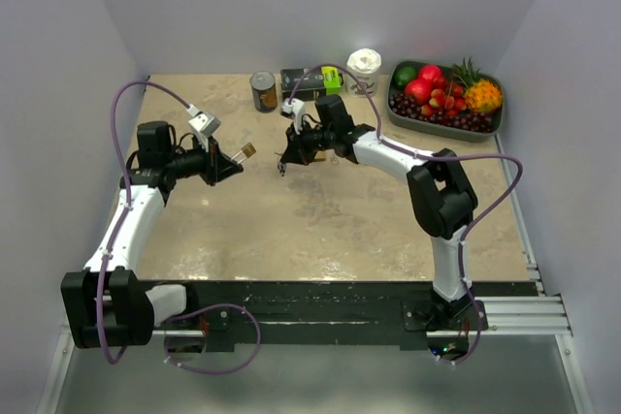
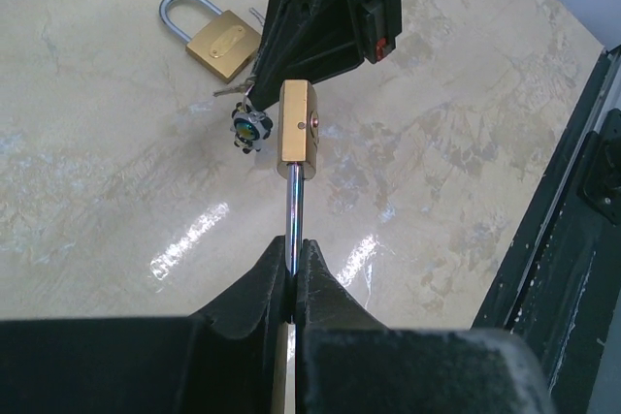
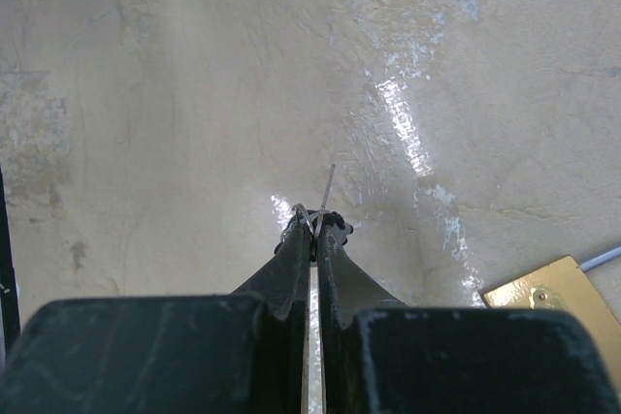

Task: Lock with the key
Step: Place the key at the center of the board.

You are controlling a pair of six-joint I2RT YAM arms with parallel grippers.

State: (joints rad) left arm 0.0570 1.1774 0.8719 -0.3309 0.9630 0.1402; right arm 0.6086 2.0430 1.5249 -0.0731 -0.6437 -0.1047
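My left gripper [image 2: 294,264] is shut on the steel shackle of a brass padlock [image 2: 297,133] and holds it out level above the table, body end pointing away; both show in the top view, the gripper [image 1: 231,161] and the padlock [image 1: 247,151]. My right gripper [image 3: 315,230] is shut on a key ring with a thin metal key [image 3: 327,189] and a round beaded charm. In the left wrist view the key [image 2: 248,129] hangs just left of the held padlock's body, under the right gripper [image 2: 325,21]. In the top view the right gripper [image 1: 288,156] faces the left one with a small gap.
A second brass padlock [image 2: 219,40] lies on the table beyond the key; its corner shows in the right wrist view [image 3: 553,300]. At the back stand a can [image 1: 263,91], a green and black box [image 1: 312,79], a white cup [image 1: 365,65] and a fruit tray [image 1: 393,104].
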